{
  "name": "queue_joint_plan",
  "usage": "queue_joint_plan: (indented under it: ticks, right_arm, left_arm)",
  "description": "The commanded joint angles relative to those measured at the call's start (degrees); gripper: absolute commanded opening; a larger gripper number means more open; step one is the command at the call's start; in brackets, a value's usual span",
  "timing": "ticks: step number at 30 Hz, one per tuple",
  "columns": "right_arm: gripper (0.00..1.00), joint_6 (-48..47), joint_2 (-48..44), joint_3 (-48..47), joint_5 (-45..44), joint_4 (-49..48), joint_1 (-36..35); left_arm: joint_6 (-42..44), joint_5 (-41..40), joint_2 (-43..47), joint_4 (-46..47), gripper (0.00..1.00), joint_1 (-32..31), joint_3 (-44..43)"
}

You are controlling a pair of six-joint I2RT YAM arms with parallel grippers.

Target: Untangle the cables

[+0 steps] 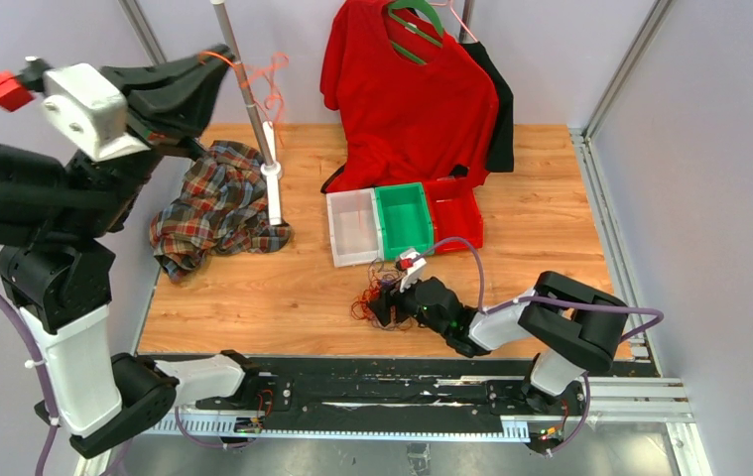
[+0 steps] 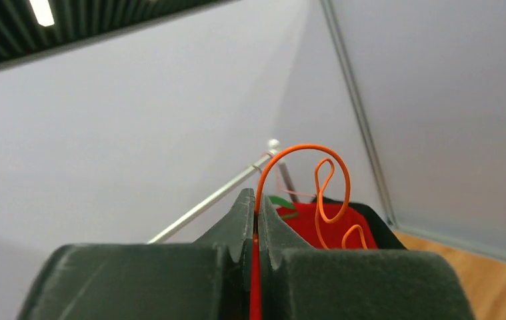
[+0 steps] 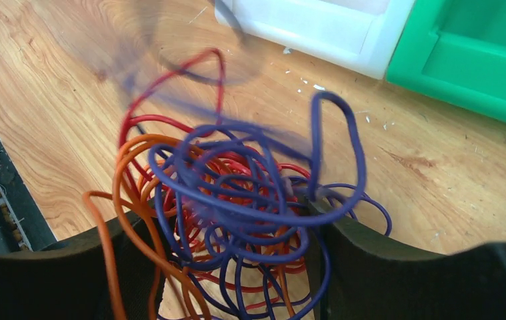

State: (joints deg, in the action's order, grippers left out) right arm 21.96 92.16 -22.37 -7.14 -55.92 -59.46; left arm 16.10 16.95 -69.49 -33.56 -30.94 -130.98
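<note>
Orange cable (image 2: 303, 148) loops up out of the left gripper (image 2: 257, 200), whose two dark fingers are pressed together on it. The strand curls in the air above the fingertips. The left arm (image 1: 55, 188) is reared high over the table's left edge, wrist tipped upward toward the wall.

The right arm (image 1: 561, 327) lies low and stretched leftward along the near edge of the wooden tabletop (image 1: 541, 218). The right gripper (image 3: 230, 227) has its fingers spread wide, and between them sits the tangle (image 3: 250, 173) of purple, red and orange wires, resting on the wood. Some purple loops touch the inner face of one finger, but nothing looks pinched.

Just beyond the tangle stand three bins in a row, a white bin (image 1: 352, 226), a green bin (image 1: 404, 216) and a red bin (image 1: 459, 218). A plaid shirt (image 1: 215, 203) is heaped at the foot of a metal pole (image 1: 248, 99). A red T-shirt (image 1: 407, 99) hangs on a green hanger (image 1: 417, 35) with a black garment (image 1: 499, 109) behind it. Pale grey walls (image 1: 709, 149) in metal framing close in the table.
</note>
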Motion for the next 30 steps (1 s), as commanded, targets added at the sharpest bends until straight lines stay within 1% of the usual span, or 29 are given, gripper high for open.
queue_joint_plan:
  ticks: [1, 4, 6, 7, 8, 9, 10, 12, 13, 15, 18, 20, 22, 25, 27, 28, 30]
  right_arm:
    - [0.65, 0.9, 0.0, 2.0, -1.7, -1.9, 0.3]
    - [0.63, 1.1, 0.0, 2.6, -2.0, -1.7, 0.3]
    - [0.63, 1.4, 0.1, 3.0, -2.0, -2.1, 0.3]
    - [0.63, 1.5, -0.1, 3.2, -2.0, -2.6, 0.3]
    - [0.64, 1.6, -0.5, 3.3, -1.7, -2.8, 0.3]
    - [0.66, 1.5, -1.5, 3.2, -1.5, -2.5, 0.3]
    - [0.68, 1.6, -2.8, 3.1, -1.4, -1.7, 0.3]
    - [0.75, 1.5, -6.7, 1.8, -0.6, 2.4, 0.3]
    - [0.76, 1.3, -9.3, 0.6, -0.3, 6.3, 0.3]
    - [0.77, 0.7, -14.7, -2.7, -0.2, 15.4, 0.4]
    - [0.78, -1.1, -23.1, -8.4, 0.4, 27.2, 0.8]
    - [0.78, -2.7, -26.7, -12.9, 0.1, 35.7, 1.5]
    - [0.78, -4.1, -29.5, -16.6, -2.1, 41.9, 3.0]
    - [0.78, -4.9, -31.6, -20.3, -4.0, 47.8, 7.4]
    - [0.77, -4.7, -31.0, -23.0, -7.3, 52.6, 11.3]
    - [0.77, -4.0, -30.5, -23.6, -8.4, 53.8, 13.6]
    - [0.76, -3.2, -29.0, -24.0, -7.4, 53.6, 19.1]
  left_arm:
    - [1.3, -12.1, 1.4, 18.3, 0.01, -0.3, 2.0]
    - [3.0, -18.0, 0.5, 27.7, 0.01, -0.3, 1.2]
    - [3.8, -19.8, -0.9, 32.1, 0.01, -0.3, -0.8]
    - [3.7, -19.0, -2.1, 31.3, 0.01, -0.3, -3.0]
    - [3.6, -17.2, -3.2, 28.3, 0.01, -0.3, -5.4]
    - [2.8, -15.6, -3.8, 25.0, 0.01, -0.3, -6.8]
    - [1.6, -14.2, -3.7, 22.6, 0.00, -0.3, -6.2]
    - [-0.1, -11.1, -1.4, 21.9, 0.01, -0.2, -0.6]
    - [-0.6, -9.3, 0.0, 22.0, 0.01, -0.3, 2.9]
    - [-1.9, -6.6, 2.2, 21.4, 0.01, -0.3, 8.5]
    - [-2.8, -3.3, 4.1, 19.0, 0.01, -0.3, 14.2]
    - [-3.3, -2.7, 5.2, 18.5, 0.01, -0.2, 17.6]
    - [-3.8, -2.3, 5.6, 17.7, 0.01, -0.3, 20.5]
    - [-5.0, -1.4, 6.0, 17.7, 0.00, -0.3, 23.6]
    - [-6.6, -0.5, 5.7, 17.9, 0.00, -0.3, 25.0]
    - [-7.3, 0.0, 5.4, 18.0, 0.00, -0.3, 25.7]
    - [-8.7, 1.0, 4.5, 18.7, 0.01, -0.3, 26.7]
